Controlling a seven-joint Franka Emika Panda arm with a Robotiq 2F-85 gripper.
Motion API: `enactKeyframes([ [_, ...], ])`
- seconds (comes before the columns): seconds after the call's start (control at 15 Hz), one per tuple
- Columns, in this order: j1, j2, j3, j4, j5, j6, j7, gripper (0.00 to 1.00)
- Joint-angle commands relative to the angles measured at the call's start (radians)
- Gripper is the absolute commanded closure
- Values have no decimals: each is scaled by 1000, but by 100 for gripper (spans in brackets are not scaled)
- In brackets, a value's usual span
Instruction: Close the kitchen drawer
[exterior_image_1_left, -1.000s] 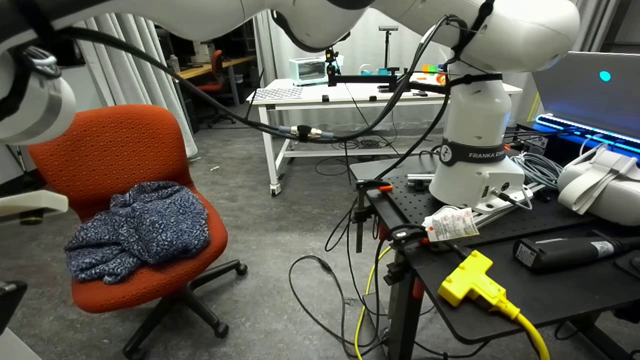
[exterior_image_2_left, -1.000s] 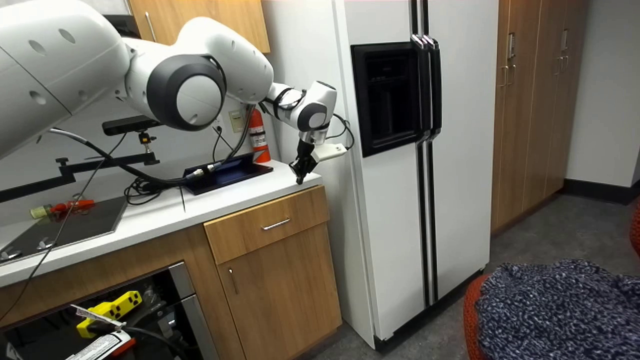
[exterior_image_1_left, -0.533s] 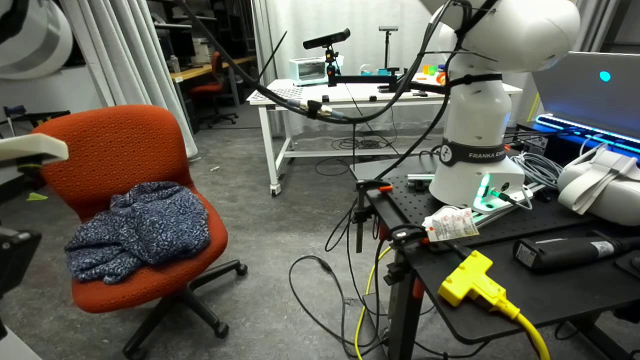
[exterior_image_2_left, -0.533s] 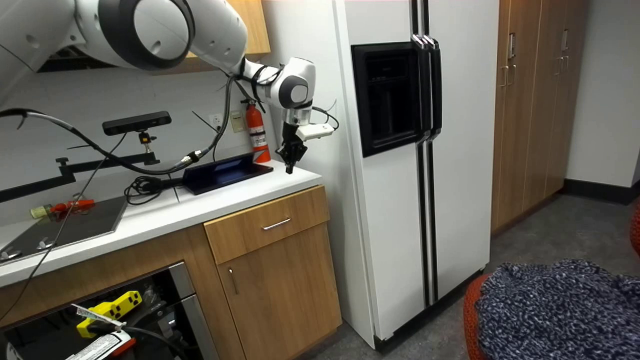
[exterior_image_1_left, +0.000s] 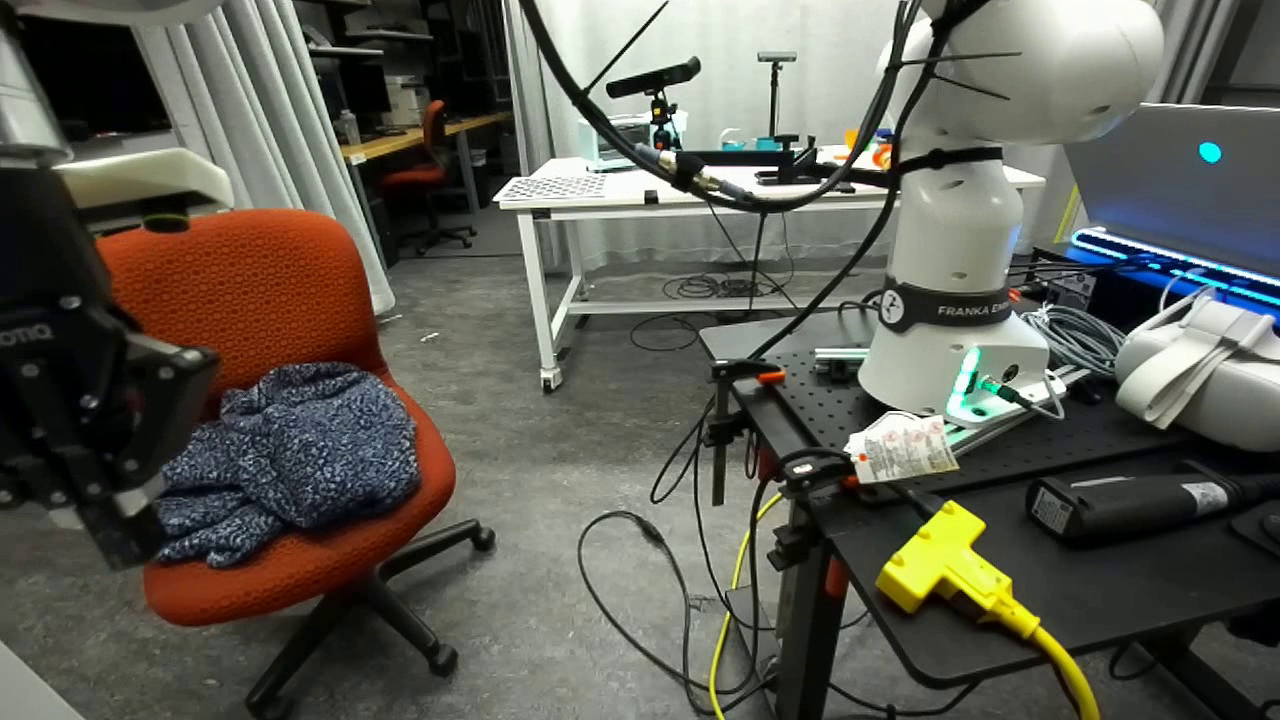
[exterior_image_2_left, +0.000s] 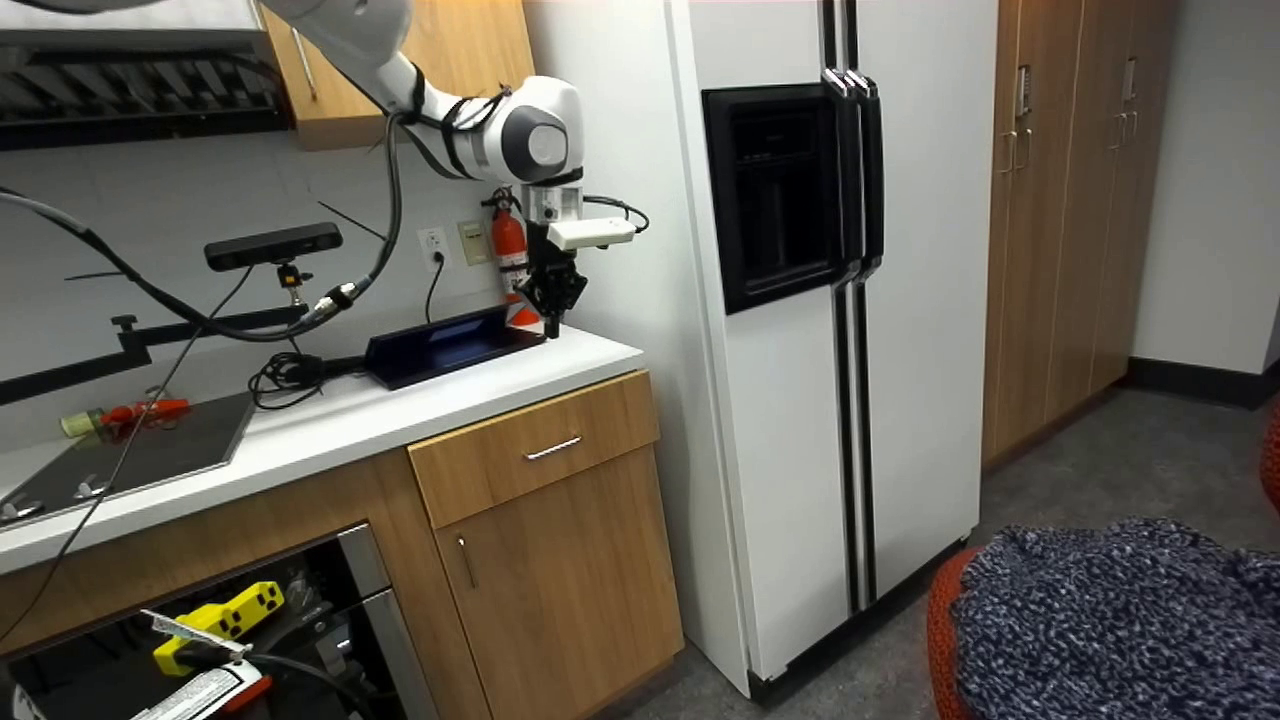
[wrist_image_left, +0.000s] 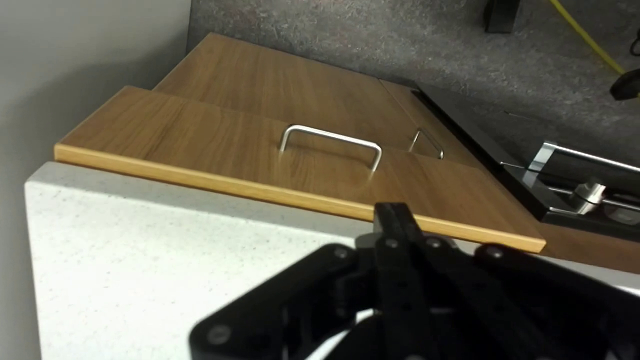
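White fridge (exterior_image_2_left: 785, 430) stands right of the jaws in an exterior view; red fire extinguisher (exterior_image_2_left: 509, 243) behind them; dark folded panel (exterior_image_2_left: 450, 347) lies on white worktop (exterior_image_2_left: 500, 378) just left, black cooktop (exterior_image_2_left: 190, 443) well left. In an exterior view, orange chair (exterior_image_1_left: 260, 295) sits behind the jaws, speckled blue cloth (exterior_image_1_left: 310, 450) on it; yellow power splitter (exterior_image_1_left: 945, 560) lies on black worktop (exterior_image_1_left: 1080, 595), well right.

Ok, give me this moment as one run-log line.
kitchen drawer: shut or nearly so, full closure unclear | gripper: shut, holding nothing visible, over countertop | contact with drawer: none seen
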Motion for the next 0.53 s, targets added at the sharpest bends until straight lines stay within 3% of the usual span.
enactKeyframes([
  [0.0,26,-151,-38,-197,-13,65,48,100],
  [0.47,40,-250,-51,-337,-17,123,108,100],
])
